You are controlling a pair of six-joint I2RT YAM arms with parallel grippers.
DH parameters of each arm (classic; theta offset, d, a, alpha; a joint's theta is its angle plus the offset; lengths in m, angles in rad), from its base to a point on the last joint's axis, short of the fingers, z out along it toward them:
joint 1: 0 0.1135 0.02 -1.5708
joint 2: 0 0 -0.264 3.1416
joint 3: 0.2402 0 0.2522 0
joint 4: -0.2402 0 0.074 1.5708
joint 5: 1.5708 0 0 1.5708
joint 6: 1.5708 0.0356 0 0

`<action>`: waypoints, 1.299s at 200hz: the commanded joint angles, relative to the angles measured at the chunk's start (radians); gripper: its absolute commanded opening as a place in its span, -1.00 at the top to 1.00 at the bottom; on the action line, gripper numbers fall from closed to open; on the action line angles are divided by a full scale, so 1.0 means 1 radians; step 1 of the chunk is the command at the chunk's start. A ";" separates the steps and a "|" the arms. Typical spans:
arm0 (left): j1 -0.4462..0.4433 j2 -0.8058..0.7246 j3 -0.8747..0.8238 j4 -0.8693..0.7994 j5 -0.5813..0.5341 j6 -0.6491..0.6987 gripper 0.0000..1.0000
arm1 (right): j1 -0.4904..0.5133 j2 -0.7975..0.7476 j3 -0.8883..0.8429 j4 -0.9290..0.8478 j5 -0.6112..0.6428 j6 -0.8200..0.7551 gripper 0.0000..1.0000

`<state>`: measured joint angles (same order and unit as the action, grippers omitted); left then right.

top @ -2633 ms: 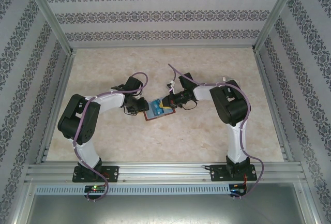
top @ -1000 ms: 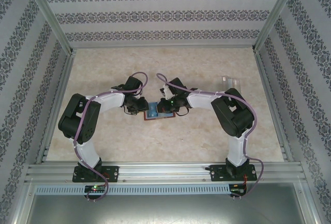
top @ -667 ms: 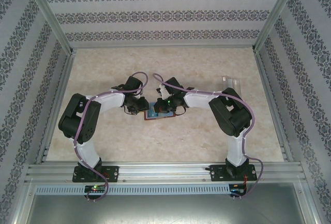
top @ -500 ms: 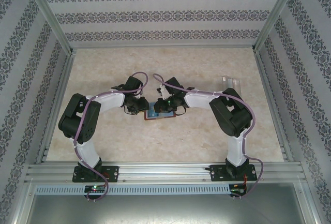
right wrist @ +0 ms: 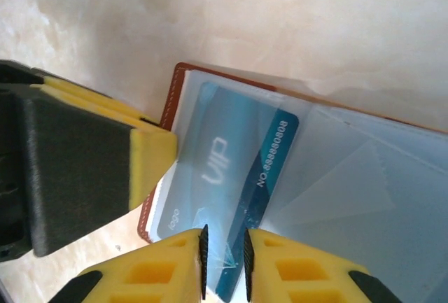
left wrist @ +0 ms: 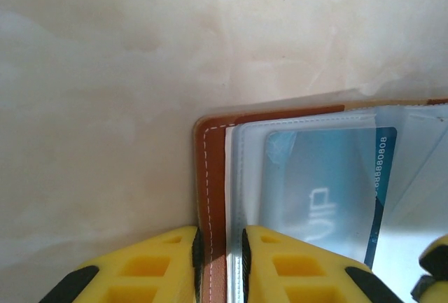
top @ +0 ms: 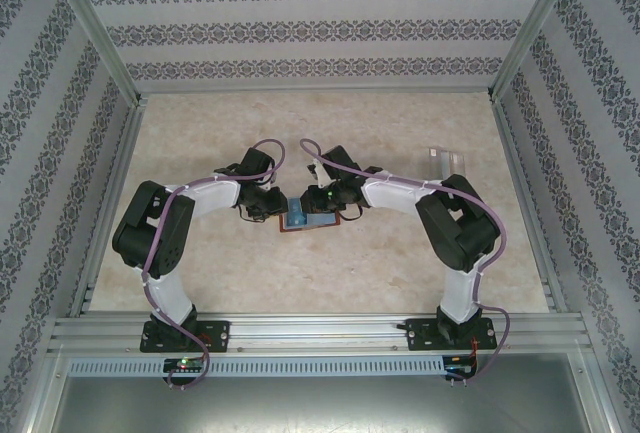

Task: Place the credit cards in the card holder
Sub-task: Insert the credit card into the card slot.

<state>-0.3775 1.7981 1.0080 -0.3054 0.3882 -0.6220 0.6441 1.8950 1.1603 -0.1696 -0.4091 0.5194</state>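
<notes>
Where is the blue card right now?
The blue card is partly slid into a clear sleeve of the open card holder. Seen from above, it lies in the middle of the table.

Place: a robot test cell in a lab, dressed to look domestic.
Frame: bare aluminium posts (top: 95, 23) rise at 10 and 2 o'clock, and an aluminium rail (top: 320, 331) runs across at 6 o'clock.
Walls: flat panels (top: 320, 23) papered in striped floral wallpaper stand at 9, 12 and 3 o'clock, set between the posts.
Table: a marble-patterned top (top: 200, 133) forms the floor of the cell, edged with metal profile.
Machines: a white-and-black left arm (top: 165, 228) and right arm (top: 455, 228) are bolted to the rail at 7 and 5 o'clock.
Wiring: purple cables (top: 265, 148) loop along the arms. A slotted cable duct (top: 320, 365) lies just below the rail, with small indicator lights (top: 183, 362) lit by the bases.
</notes>
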 commanded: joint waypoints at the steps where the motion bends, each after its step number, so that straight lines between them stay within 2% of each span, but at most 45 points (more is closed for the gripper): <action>1: -0.010 0.046 -0.029 0.080 0.021 0.012 0.51 | 0.000 0.028 -0.002 -0.024 0.044 -0.010 0.51; 59: -0.010 0.049 -0.030 0.087 0.030 0.011 0.52 | 0.009 0.090 0.028 -0.019 -0.003 -0.006 0.78; 89: -0.009 0.049 -0.033 0.091 0.034 0.014 0.53 | 0.017 0.101 0.036 -0.008 -0.011 0.002 0.81; 147: -0.010 0.044 -0.026 0.088 0.036 0.011 0.52 | 0.041 0.126 0.072 0.008 -0.047 0.002 1.00; 187: -0.010 0.032 -0.033 0.087 0.035 0.010 0.45 | 0.043 0.098 0.049 0.053 -0.061 0.006 0.99; 222: -0.008 0.018 -0.035 0.081 0.034 0.010 0.41 | 0.023 0.009 0.003 0.039 -0.021 -0.002 0.86; 230: -0.008 0.015 -0.036 0.080 0.035 0.010 0.39 | 0.018 -0.017 -0.012 0.026 -0.001 -0.005 0.80; 247: -0.008 0.005 -0.041 0.081 0.039 0.004 0.34 | 0.016 -0.077 -0.054 0.001 0.057 -0.011 0.56; 260: -0.006 -0.008 -0.047 0.086 0.042 -0.001 0.31 | 0.015 -0.120 -0.090 -0.011 0.105 -0.005 0.51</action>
<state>-0.3775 1.7916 0.9943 -0.2691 0.4095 -0.6224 0.6525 1.8755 1.1267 -0.1757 -0.3889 0.5190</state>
